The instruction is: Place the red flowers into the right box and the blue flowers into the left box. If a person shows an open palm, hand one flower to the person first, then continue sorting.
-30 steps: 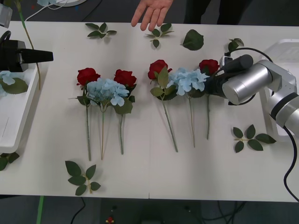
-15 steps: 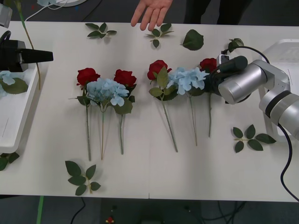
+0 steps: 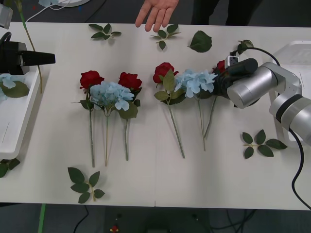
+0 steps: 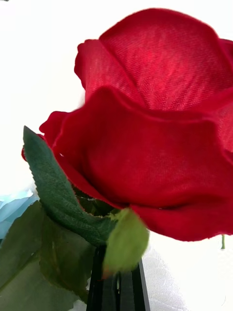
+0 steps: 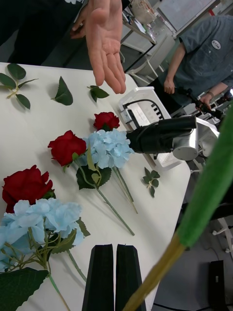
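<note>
My right gripper [image 3: 218, 85] is shut on a red flower [image 3: 221, 65] just under its bloom, at the right end of the row. In the right wrist view the bloom [image 4: 155, 126] towers over the closed black fingers [image 4: 119, 286], and its stem hangs tilted across the table. Three other red flowers [image 3: 91, 78] [image 3: 129, 80] [image 3: 164, 71] and two blue flowers [image 3: 112, 94] [image 3: 194, 82] lie mid-table. A person's open palm [image 3: 158, 12] reaches over the far edge. My left gripper [image 3: 51, 58] is shut, parked over the left box [image 3: 14, 121], which holds a blue flower [image 3: 7, 80]. The right box [image 3: 296, 51] is far right.
Loose green leaf sprigs lie scattered: near the far edge [image 3: 104, 31] [image 3: 200, 42], front left [image 3: 85, 183] and right of the stems [image 3: 261, 143]. A long green stem [image 3: 30, 41] crosses beside the left gripper. People stand beyond the table in the left wrist view.
The right gripper drew back slightly with the red flower. The bloom shifted toward the right and the far side, and the stem's free end swung left. Left arm and hand stayed put.
</note>
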`<state>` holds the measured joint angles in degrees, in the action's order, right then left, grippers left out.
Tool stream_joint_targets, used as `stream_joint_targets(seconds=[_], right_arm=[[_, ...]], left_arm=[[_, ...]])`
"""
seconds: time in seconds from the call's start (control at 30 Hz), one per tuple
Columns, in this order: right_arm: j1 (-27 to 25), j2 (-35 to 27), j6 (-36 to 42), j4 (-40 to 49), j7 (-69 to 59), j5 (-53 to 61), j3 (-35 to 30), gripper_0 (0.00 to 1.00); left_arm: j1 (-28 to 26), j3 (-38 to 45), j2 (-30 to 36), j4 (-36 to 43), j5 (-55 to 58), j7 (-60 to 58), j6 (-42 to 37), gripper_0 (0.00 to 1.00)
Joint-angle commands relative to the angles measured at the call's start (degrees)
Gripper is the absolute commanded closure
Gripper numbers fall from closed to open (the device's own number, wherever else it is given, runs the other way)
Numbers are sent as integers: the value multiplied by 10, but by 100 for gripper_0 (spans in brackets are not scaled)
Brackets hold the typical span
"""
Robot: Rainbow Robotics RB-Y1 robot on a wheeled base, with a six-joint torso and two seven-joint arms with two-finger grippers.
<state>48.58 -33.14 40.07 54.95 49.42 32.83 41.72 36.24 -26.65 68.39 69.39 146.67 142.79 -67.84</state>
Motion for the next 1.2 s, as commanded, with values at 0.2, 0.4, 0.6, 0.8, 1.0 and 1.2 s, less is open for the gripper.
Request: stream_joint_targets(seconds=[0.2, 0.4, 0.6, 0.8, 1.0, 1.2], right_arm=[[23, -7, -10, 30, -20, 4, 6, 100], [20, -39, -9, 81, -13, 30, 4, 100], [3, -68, -9, 136, -1, 33, -27, 100], [-38, -100, -10, 230, 14, 21, -84, 100], [-99, -135, -23, 334, 31, 7, -168, 100], [-175, -145, -104, 422, 47, -33, -244, 100]], left_arm=[[22, 14, 28, 0, 0, 1, 4, 100], [22, 14, 28, 0, 0, 1, 4, 100], [22, 14, 28, 0, 0, 1, 4, 100], [22, 14, 28, 0, 0, 1, 4, 100], [22, 14, 28, 0, 0, 1, 4, 100], [22, 14, 28, 0, 0, 1, 4, 100]])
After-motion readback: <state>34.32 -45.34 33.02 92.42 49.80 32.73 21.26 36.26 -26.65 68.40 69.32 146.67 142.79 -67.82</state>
